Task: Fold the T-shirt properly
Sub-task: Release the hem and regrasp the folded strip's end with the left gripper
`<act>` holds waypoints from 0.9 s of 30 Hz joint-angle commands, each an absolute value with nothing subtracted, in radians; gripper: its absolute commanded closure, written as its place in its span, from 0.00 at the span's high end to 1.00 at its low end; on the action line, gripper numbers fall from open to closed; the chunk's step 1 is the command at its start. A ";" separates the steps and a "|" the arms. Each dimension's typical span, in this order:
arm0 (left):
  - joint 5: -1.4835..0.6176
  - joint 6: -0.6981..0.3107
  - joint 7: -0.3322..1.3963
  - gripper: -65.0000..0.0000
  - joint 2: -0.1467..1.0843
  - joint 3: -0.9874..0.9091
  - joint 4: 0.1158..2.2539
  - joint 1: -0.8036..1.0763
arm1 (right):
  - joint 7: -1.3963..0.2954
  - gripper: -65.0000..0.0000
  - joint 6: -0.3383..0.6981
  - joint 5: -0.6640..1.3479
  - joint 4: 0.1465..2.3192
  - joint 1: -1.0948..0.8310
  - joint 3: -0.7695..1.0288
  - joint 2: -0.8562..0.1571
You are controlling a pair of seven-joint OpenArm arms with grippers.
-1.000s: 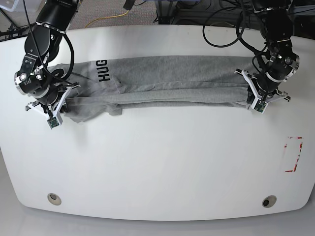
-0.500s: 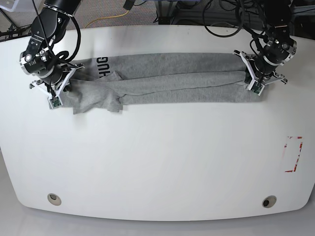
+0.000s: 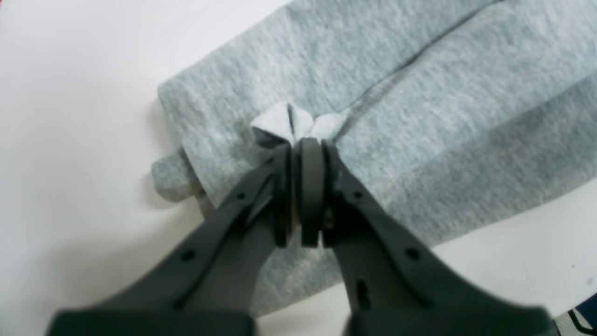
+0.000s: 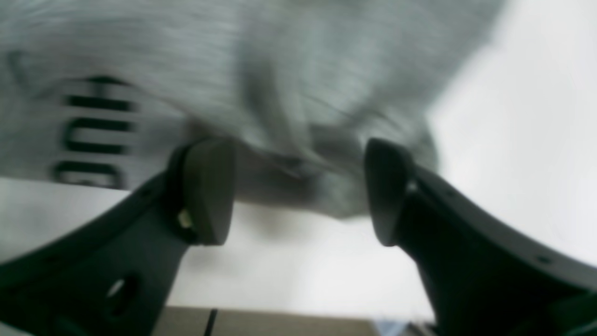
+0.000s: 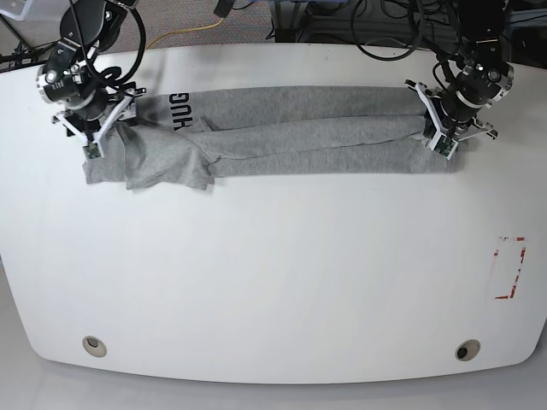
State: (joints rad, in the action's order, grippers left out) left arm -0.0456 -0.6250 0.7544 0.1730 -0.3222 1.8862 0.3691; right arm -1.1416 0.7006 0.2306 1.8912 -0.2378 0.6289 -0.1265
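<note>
The light grey T-shirt (image 5: 299, 132) lies as a long band across the far part of the white table, with black letters (image 5: 178, 112) near its left end. My left gripper (image 5: 444, 138) is at the band's right end. In the left wrist view it (image 3: 302, 144) is shut on a small pinch of the grey cloth (image 3: 443, 116). My right gripper (image 5: 92, 141) is at the left end. In the right wrist view it (image 4: 298, 186) is open, just above the blurred cloth (image 4: 303, 70), with the letters (image 4: 93, 130) to its left. A loose sleeve flap (image 5: 162, 166) lies flat.
The white table (image 5: 273, 273) stretches toward the front, with two round holes (image 5: 95, 345) (image 5: 467, 349) near its front edge. A red-marked rectangle (image 5: 511, 267) is at the right. Cables and a yellow cord (image 5: 192, 30) lie beyond the far edge.
Both arms have moved toward the table's far edge, and the shirt moved with them. My right gripper now stands open and the left end of the shirt lies spread on the table.
</note>
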 commanded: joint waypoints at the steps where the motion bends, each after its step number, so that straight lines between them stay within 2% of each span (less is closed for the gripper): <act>1: -0.053 -0.621 0.736 0.00 0.183 -0.326 1.903 0.371 | -1.142 0.68 0.698 0.236 1.972 -0.228 0.723 -0.110; 3: -0.053 -0.633 0.736 0.00 0.185 -0.326 1.908 0.377 | -1.158 0.68 0.698 0.237 1.991 -0.226 0.733 -0.111; 5: -0.053 -0.696 0.736 0.08 0.183 -0.328 1.908 0.375 | -1.162 0.68 0.698 0.263 1.992 -0.213 0.730 -0.113; 8: -0.053 -0.698 0.736 0.13 0.183 -0.334 1.914 0.374 | -1.168 0.68 0.698 0.337 1.988 -0.193 0.730 -0.113; 12: -0.053 -0.698 0.736 0.14 0.143 -0.369 1.957 0.374 | -1.168 0.68 0.698 0.351 1.949 -0.151 0.661 -0.113; 17: -0.053 -0.698 0.736 0.29 0.128 -0.383 1.985 0.352 | -1.168 0.68 0.698 0.351 1.824 -0.099 0.631 -0.111; 21: -0.050 -0.698 0.736 0.31 0.128 -0.381 1.982 0.351 | -1.159 0.68 0.698 0.351 1.736 -0.071 0.634 -0.114; 24: -0.044 -0.698 0.736 0.30 0.128 -0.383 1.957 0.346 | -1.142 0.60 0.698 0.349 1.699 -0.050 0.638 -0.137; 27: -0.044 -0.698 0.736 0.30 0.133 -0.383 1.894 0.344 | -1.141 0.45 0.698 0.351 1.675 -0.045 0.636 -0.156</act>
